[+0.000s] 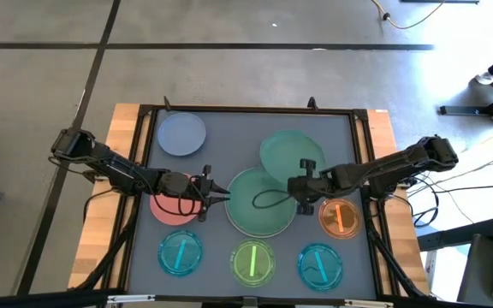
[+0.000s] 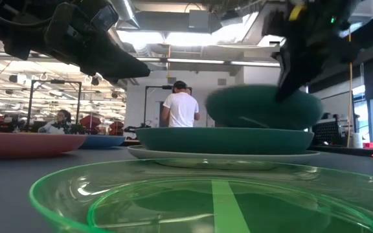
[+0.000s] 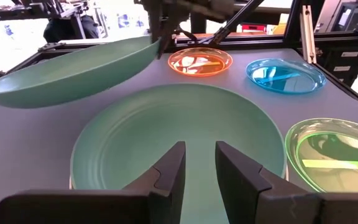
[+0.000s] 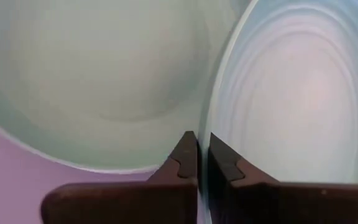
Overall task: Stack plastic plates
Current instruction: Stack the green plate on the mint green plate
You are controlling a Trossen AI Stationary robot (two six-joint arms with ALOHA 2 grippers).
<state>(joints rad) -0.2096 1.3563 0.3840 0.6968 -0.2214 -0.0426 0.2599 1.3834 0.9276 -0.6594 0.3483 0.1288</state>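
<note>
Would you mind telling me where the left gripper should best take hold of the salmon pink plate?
I'd grip the salmon pink plate by its thin rim, on the edge facing the left gripper, coming in low from that side. It lies flat and shallow, so only the raised lip offers the fingers a pinch.
</note>
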